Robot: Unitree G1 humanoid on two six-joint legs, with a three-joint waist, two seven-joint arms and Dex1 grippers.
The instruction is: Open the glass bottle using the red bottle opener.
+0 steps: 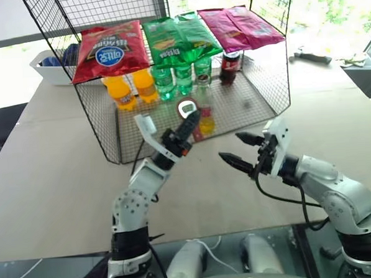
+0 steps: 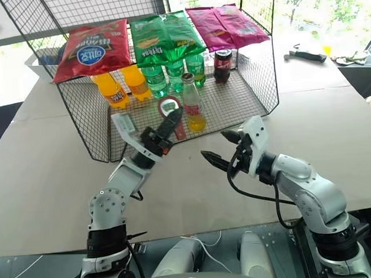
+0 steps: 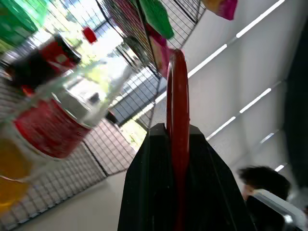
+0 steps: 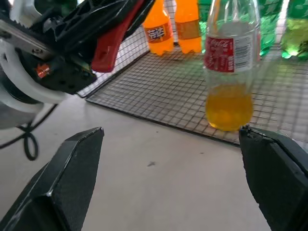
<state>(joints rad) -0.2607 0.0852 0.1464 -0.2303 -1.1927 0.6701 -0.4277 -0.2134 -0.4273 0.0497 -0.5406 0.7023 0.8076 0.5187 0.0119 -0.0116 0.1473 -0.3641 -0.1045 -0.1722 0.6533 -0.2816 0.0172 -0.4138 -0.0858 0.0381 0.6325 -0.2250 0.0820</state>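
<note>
The glass bottle (image 2: 193, 104) stands upright on the wire floor at the front of the mesh rack, with yellow-orange liquid at its bottom, a red label and a small cap. My left gripper (image 2: 172, 123) is shut on the handle of the red bottle opener (image 2: 169, 107). The opener's oval ring head sticks up just left of the bottle's neck. In the left wrist view the opener (image 3: 178, 106) rises edge-on between the black fingers (image 3: 151, 183), beside the bottle (image 3: 53, 125). My right gripper (image 2: 220, 148) stands open on the table side of the bottle (image 4: 230, 72), a little right of it, holding nothing.
The black wire rack (image 2: 85, 119) carries red, green and magenta snack bags on top. Inside stand orange plastic bottles (image 2: 111, 90), green bottles (image 2: 163, 75) and a dark cola bottle (image 2: 222, 65). A white tray (image 1: 48, 68) sits back left and a tool (image 2: 308, 54) back right.
</note>
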